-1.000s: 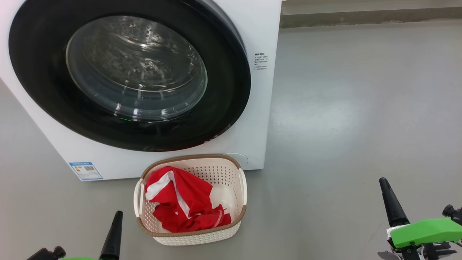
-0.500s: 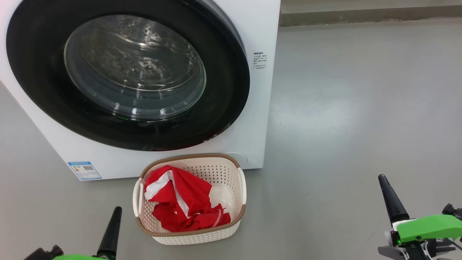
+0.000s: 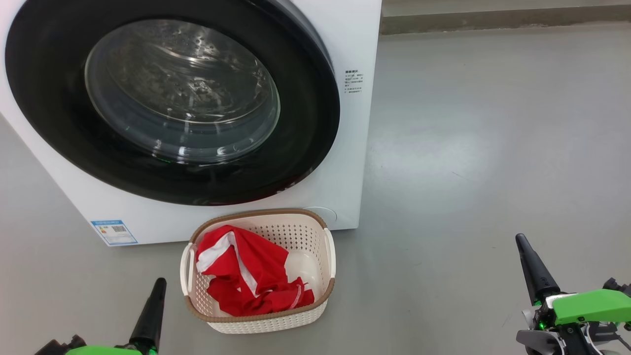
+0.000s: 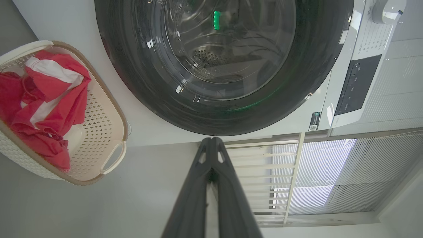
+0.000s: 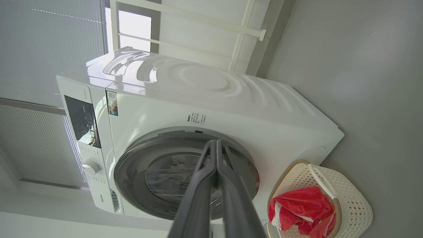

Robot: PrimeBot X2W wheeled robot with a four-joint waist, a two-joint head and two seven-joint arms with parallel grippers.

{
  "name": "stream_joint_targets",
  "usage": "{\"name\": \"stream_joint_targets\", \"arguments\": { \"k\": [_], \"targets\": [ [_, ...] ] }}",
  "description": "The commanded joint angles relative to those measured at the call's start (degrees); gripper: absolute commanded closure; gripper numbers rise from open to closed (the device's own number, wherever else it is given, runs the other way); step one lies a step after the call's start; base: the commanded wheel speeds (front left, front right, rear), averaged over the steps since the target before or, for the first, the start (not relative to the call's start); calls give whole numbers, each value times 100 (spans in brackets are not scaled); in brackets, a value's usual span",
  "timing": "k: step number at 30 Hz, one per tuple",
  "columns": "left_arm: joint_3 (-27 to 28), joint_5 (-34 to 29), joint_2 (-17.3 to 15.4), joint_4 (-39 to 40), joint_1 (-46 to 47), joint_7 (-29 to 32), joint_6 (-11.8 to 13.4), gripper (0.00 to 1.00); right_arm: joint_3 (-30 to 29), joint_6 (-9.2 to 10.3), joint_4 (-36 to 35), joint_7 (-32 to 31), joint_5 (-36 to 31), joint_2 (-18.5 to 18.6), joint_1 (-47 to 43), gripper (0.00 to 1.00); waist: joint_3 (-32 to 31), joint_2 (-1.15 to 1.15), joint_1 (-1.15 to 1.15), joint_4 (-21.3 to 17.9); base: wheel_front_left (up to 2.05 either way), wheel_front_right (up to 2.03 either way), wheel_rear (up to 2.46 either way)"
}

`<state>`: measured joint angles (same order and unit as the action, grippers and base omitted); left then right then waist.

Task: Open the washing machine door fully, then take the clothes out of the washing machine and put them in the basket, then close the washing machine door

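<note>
With the clothes (image 3: 246, 276) lying in the basket (image 3: 266, 323) before the washing machine (image 3: 357, 162) and the washing machine door (image 3: 172, 98) looking shut, the last step seems done; the left claw (image 3: 158, 288) and the right claw (image 3: 525, 249), both closed and empty, probably need only to retreat.

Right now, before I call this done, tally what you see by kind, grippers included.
washing machine: 1
basket: 1
heap of red clothes: 1, lying in the basket; the garments in it cannot be counted apart
grippers: 2, left gripper and right gripper, both shut
Total: 5
</note>
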<state>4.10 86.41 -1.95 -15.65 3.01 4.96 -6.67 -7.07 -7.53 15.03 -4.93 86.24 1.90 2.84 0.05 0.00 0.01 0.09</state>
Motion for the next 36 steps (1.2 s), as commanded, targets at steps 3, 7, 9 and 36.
{"name": "stream_joint_targets", "arguments": {
  "k": [3,7,9,36],
  "targets": [
    [221,301,-90,156,294,86,-75,100,59,4,-119,-88,311,95,301,100,5,0,0,-4,0,0,0],
    [242,561,-93,158,318,151,-81,100,52,4,-102,-155,578,98,333,100,12,0,0,-9,0,0,0],
    [243,574,-93,158,319,154,-81,100,52,4,-101,-158,591,98,334,100,12,0,0,-9,0,0,0],
    [243,575,-93,159,319,153,-81,100,53,4,-101,-157,592,98,334,100,12,0,0,-9,0,0,0]
  ]
}}
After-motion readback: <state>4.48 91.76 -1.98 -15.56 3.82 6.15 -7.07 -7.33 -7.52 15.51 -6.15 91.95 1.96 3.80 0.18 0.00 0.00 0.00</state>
